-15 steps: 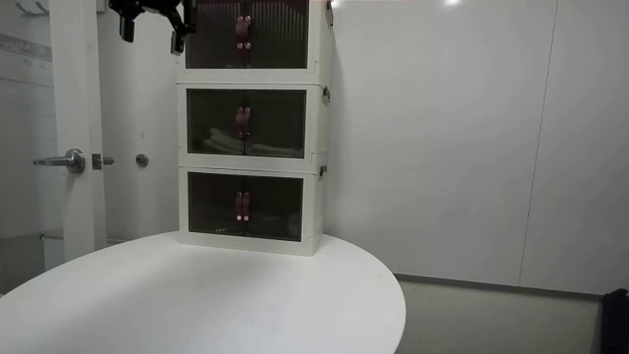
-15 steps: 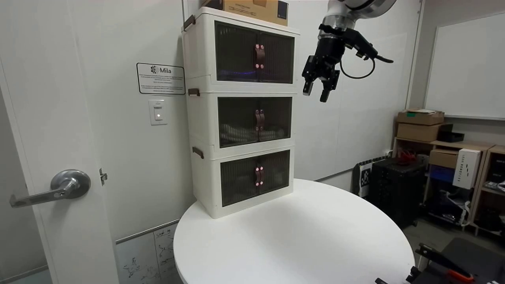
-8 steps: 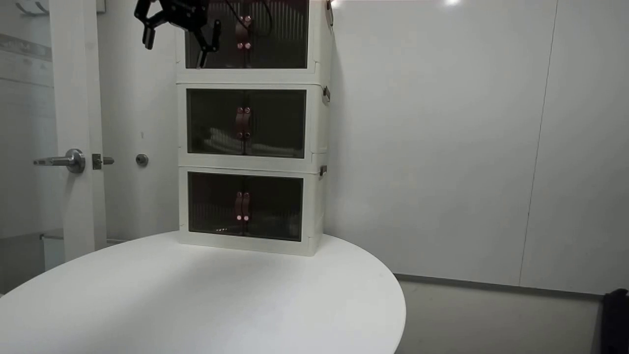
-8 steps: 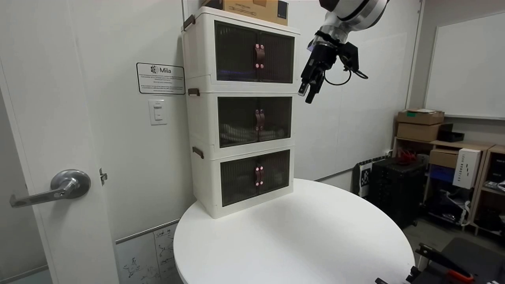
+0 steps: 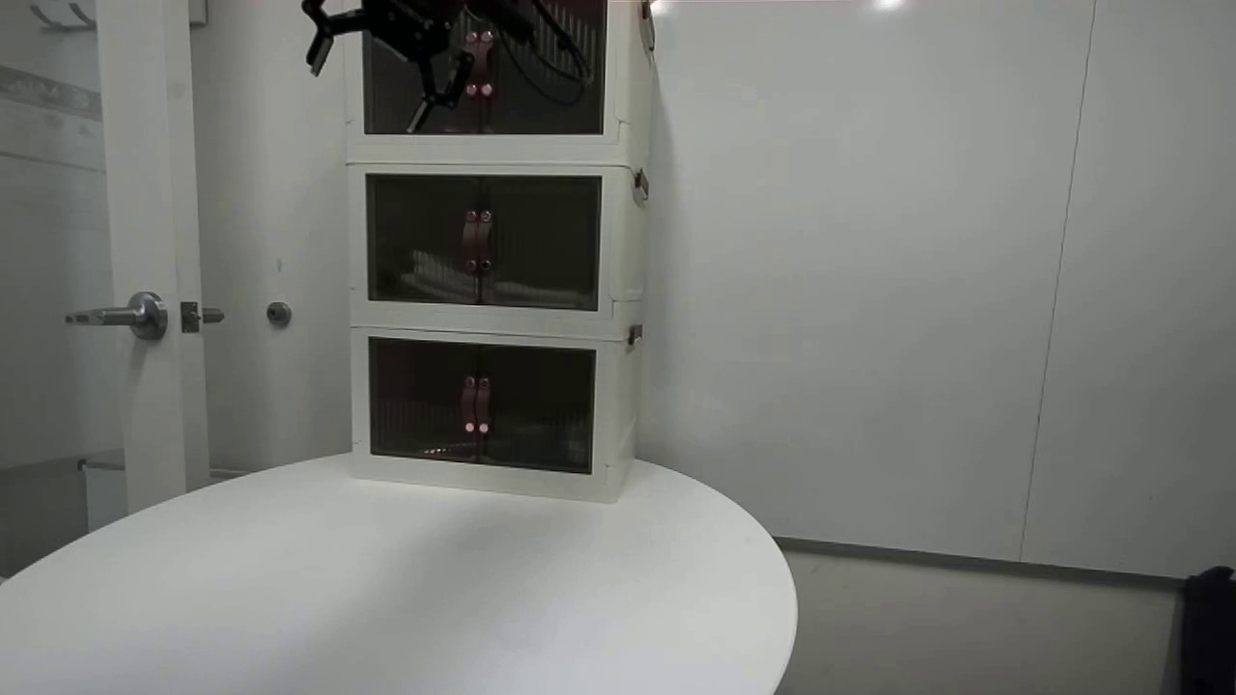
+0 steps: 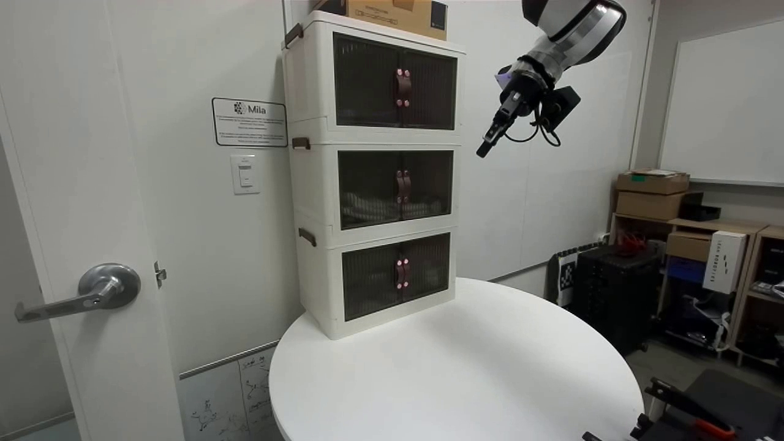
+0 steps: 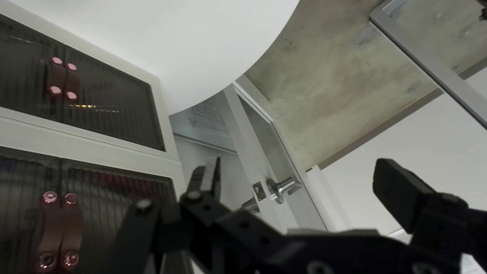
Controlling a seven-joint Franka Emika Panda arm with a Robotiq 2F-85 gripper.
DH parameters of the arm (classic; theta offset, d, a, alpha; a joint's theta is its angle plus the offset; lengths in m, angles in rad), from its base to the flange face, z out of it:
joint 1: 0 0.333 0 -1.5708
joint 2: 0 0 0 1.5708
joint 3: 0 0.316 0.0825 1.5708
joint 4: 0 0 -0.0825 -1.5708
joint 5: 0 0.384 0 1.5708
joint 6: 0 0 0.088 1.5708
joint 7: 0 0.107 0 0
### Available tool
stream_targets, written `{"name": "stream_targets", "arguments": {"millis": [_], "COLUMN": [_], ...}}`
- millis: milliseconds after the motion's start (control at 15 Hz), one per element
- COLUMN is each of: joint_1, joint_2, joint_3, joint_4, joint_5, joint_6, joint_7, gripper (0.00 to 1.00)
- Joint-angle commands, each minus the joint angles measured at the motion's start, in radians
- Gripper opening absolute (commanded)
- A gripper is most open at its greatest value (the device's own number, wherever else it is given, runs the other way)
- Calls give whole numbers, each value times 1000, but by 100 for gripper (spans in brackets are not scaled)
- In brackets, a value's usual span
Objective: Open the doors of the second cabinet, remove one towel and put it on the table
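Claw (image 5: 366,99) has tilted further, spread wide, holding nothing, wall sign (image 6: 250,122) reading "Mila"

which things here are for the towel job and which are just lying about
For the job: middle cabinet, its closed doors, pale cloth behind them, table, open hand

Just around: top cabinet, cardboard box on it, bottom cabinet, black case

doors (image 6: 387,184) of second cabinet (image 6: 315,191) closed, towel (image 6: 366,206) dim behind; gripper (image 6: 484,149) apart, higher than table (image 6: 465,373).

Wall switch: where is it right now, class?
In an exterior view, the wall switch is left of the middle cabinet, just below the Mila sign.
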Motion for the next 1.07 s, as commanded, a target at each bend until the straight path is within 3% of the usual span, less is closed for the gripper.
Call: {"name": "stream_targets", "arguments": {"millis": [0, 533, 1000], "joint_1": [-34, -43, -53], "joint_2": [7, -8, 75], "joint_3": [22, 23, 20], "joint_4": [4, -11, 86], "joint_5": [8, 9, 68], "joint_6": [-29, -33, -45], "joint_7": [-27, -38, -164], "gripper": [100, 100, 100]}}
